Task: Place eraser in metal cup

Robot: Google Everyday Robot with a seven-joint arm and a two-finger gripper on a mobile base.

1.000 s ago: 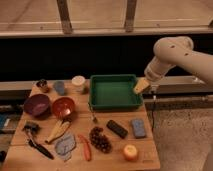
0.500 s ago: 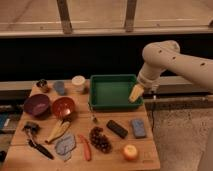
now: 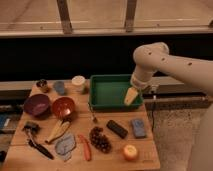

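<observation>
The eraser (image 3: pixel 117 128) is a flat black block lying on the wooden table, front middle. The metal cup (image 3: pixel 42 85) is a small dark shiny cup at the table's back left corner. My gripper (image 3: pixel 130 96) hangs from the white arm over the right side of the green tray (image 3: pixel 107 102), well behind and to the right of the eraser and far right of the metal cup.
A blue-grey cup (image 3: pixel 60 87) and a white cup (image 3: pixel 78 82) stand beside the metal cup. A purple bowl (image 3: pixel 36 105), an orange bowl (image 3: pixel 63 107), a banana (image 3: pixel 58 131), grapes (image 3: pixel 100 139), a blue-grey block (image 3: pixel 138 128) and an orange fruit (image 3: pixel 130 151) lie on the table.
The arm has swung left and down; the gripper moved from the tray's right edge to over the tray's right side.
</observation>
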